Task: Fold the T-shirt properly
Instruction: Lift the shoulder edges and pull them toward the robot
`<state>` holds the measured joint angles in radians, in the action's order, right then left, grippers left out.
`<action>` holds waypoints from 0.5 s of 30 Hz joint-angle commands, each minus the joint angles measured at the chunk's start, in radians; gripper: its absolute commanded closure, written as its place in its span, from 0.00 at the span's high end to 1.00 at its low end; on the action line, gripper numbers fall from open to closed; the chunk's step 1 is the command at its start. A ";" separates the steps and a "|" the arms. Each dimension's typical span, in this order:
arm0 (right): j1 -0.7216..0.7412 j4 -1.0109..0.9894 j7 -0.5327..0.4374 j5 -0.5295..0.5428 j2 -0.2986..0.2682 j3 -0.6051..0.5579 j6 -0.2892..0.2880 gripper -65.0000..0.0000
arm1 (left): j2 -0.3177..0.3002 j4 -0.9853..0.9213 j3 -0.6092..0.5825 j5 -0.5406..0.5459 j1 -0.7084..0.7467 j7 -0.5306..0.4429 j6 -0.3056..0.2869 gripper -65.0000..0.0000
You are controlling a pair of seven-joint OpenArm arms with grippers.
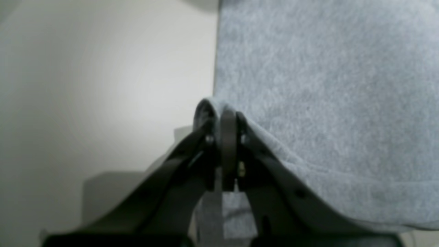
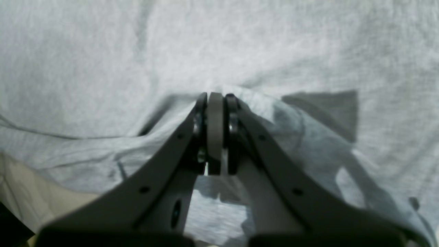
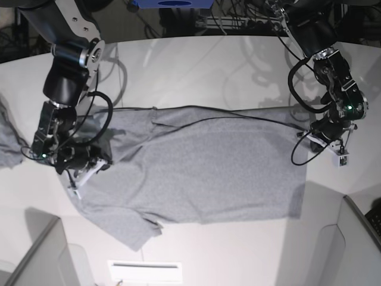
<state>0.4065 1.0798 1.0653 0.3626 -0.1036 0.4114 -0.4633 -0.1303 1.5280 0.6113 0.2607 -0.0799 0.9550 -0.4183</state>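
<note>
The heather-grey T-shirt (image 3: pixel 202 173) lies spread flat on the white table (image 3: pixel 196 65), plain side up, with one sleeve pointing to the front left. My left gripper (image 1: pixel 219 115) is shut on the T-shirt's (image 1: pixel 325 85) edge; in the base view it sits at the cloth's right corner (image 3: pixel 309 140). My right gripper (image 2: pixel 215 97) is shut on a raised fold of the T-shirt (image 2: pixel 103 68), which in the base view is at the garment's left edge (image 3: pixel 74 188). The cloth bunches up around both sets of fingertips.
A smaller grey cloth lump (image 3: pixel 9 146) lies at the table's left edge. Thin shadowed folds (image 3: pixel 226 117) run across the T-shirt's far edge. Grey bin walls stand at the front left (image 3: pixel 41 250) and front right (image 3: pixel 357 238). A white label (image 3: pixel 143 271) lies at the front.
</note>
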 commanded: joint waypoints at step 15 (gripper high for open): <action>-0.131 0.382 -0.040 0.020 0.005 0.212 0.001 0.40 | 0.017 0.199 0.124 0.018 0.036 -0.012 -0.006 0.75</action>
<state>0.2478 1.4467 1.0458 0.3618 -0.0887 0.6243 -0.4553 -0.0975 1.7115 0.7345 0.2775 -0.0364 0.9615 -0.4255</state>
